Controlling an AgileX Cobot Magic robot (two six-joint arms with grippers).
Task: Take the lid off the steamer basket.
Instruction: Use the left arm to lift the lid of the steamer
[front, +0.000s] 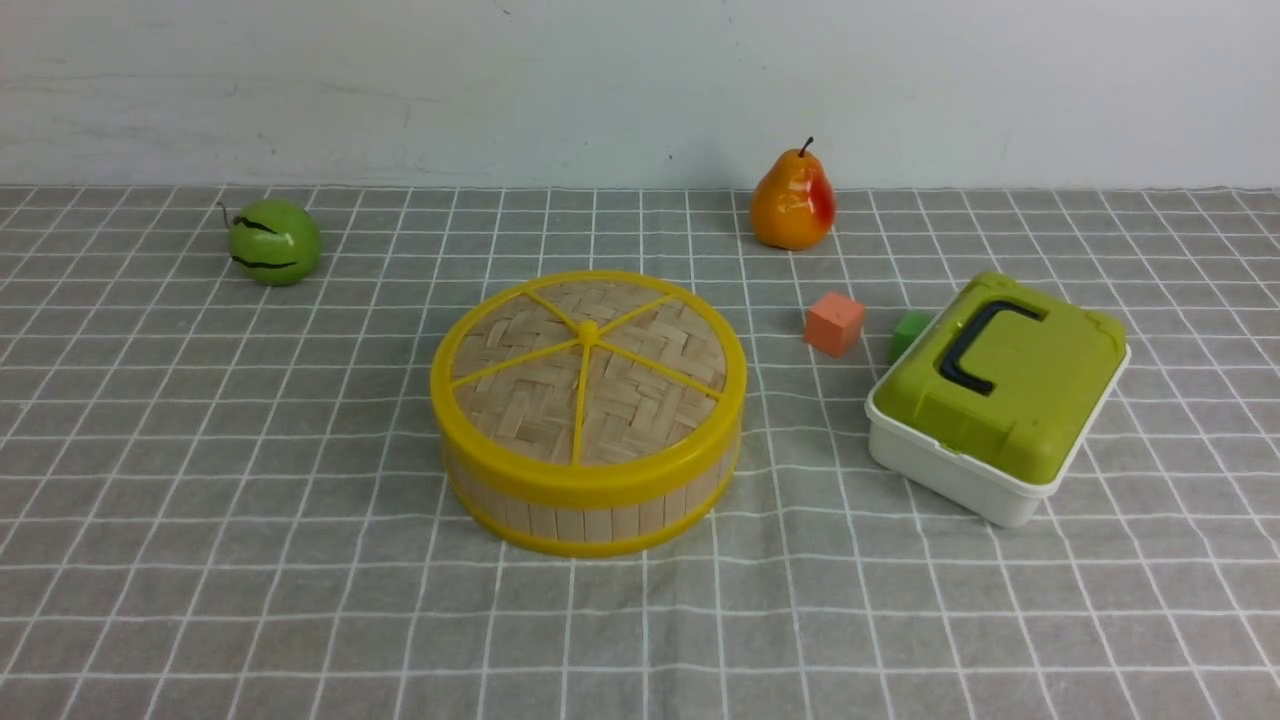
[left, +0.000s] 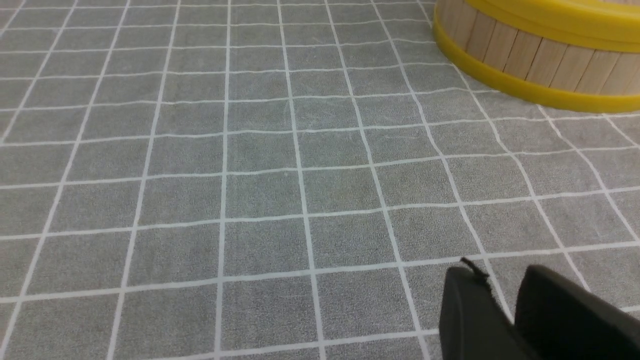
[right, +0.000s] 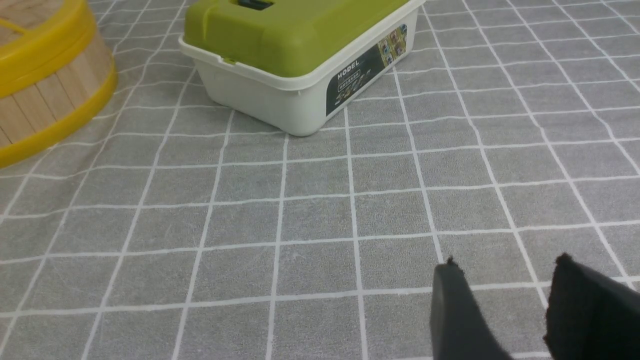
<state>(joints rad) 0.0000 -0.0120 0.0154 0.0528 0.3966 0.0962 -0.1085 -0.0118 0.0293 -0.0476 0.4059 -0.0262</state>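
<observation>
The steamer basket (front: 600, 515) stands in the middle of the checked cloth, with pale slat walls and yellow rims. The lid (front: 525, 400) sits flat on top of it, with woven bamboo, yellow spokes and a centre knob (front: 587, 332). Neither arm shows in the front view. In the left wrist view my left gripper (left: 500, 274) is empty, its jaws a narrow gap apart over bare cloth, well short of the basket (left: 525, 55). In the right wrist view my right gripper (right: 507, 262) is open and empty over bare cloth. The basket (right: 30, 105) and the lid's rim (right: 45, 50) are far from it.
A white box with a green lid and dark handle (front: 1000, 390) sits right of the basket and also shows in the right wrist view (right: 300, 55). An orange cube (front: 834, 323) and a green cube (front: 908, 333) lie between them. A pear (front: 793, 200) and a green melon (front: 273, 241) stand at the back.
</observation>
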